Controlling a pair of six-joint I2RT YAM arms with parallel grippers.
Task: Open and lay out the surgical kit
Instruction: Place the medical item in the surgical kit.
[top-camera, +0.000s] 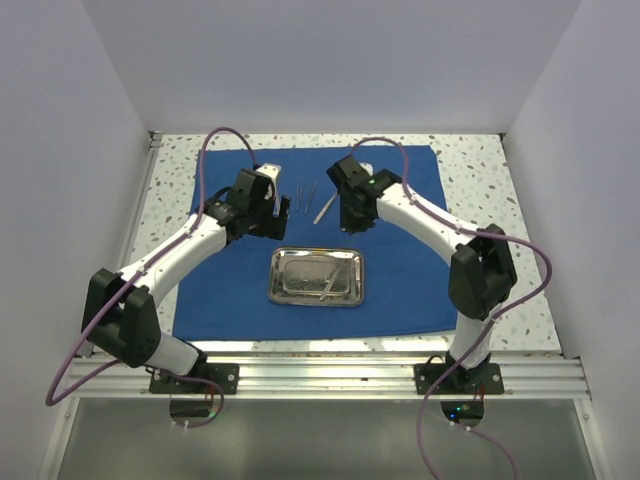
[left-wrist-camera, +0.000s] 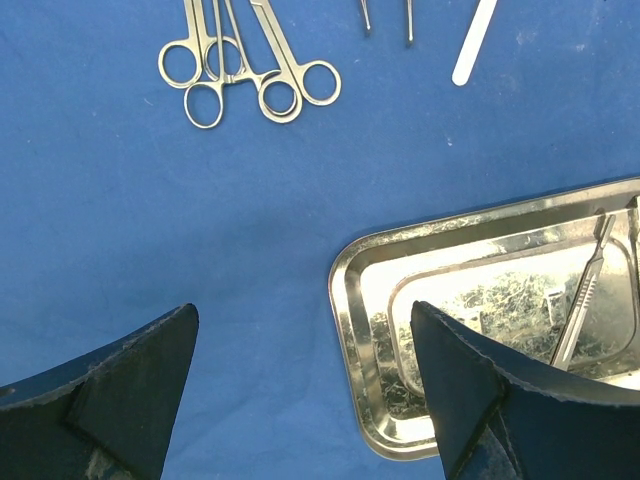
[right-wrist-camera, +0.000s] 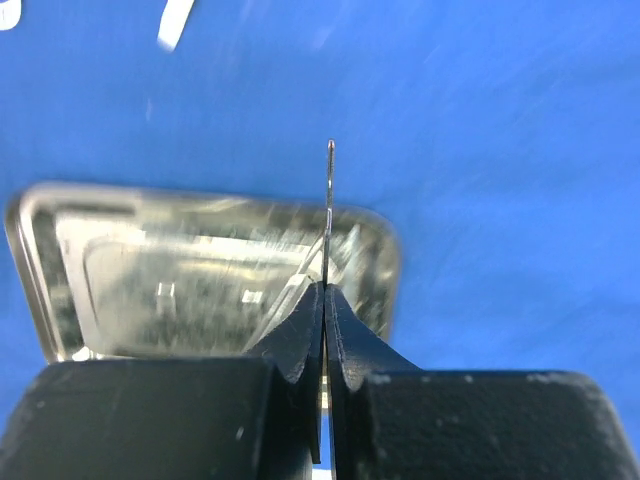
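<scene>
One thin instrument (right-wrist-camera: 329, 200) is pinched in the closed right tool (right-wrist-camera: 324, 292); the left tool (left-wrist-camera: 302, 312) is spread wide, empty.

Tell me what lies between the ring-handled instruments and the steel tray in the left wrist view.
Only bare blue cloth separates the ring-handled instruments from the tray; the left wrist view shows it plainly.
</scene>
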